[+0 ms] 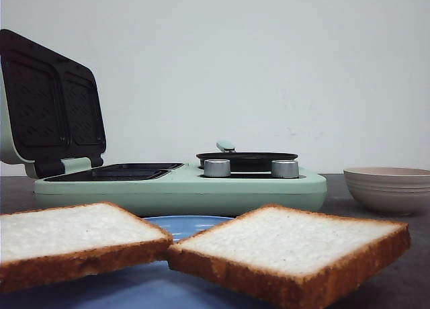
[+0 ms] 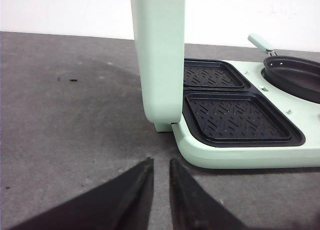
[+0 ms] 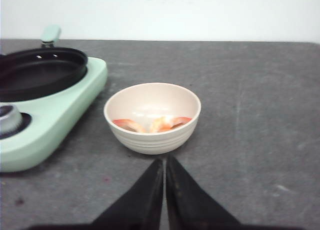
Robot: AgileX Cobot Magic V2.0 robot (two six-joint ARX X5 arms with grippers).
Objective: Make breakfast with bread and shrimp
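Two slices of white bread lie close to the camera in the front view, one at the left (image 1: 74, 232) and one at the right (image 1: 289, 242), on a blue plate (image 1: 181, 225). Small orange-pink shrimp (image 3: 159, 124) lie in a cream bowl (image 3: 152, 137), which also shows at the right of the front view (image 1: 390, 188). My right gripper (image 3: 164, 161) is shut and empty, just short of the bowl. My left gripper (image 2: 161, 162) is almost shut with a narrow gap, empty, over the table beside the breakfast maker's open lid (image 2: 157, 55). Neither gripper shows in the front view.
A mint-green breakfast maker (image 1: 181, 191) stands behind the plate. Its lid (image 1: 50, 107) stands open at the left. Its black sandwich plates (image 2: 237, 117) are bare. A black frying pan (image 1: 246, 160) sits on its right half, above two silver knobs. The table is dark grey.
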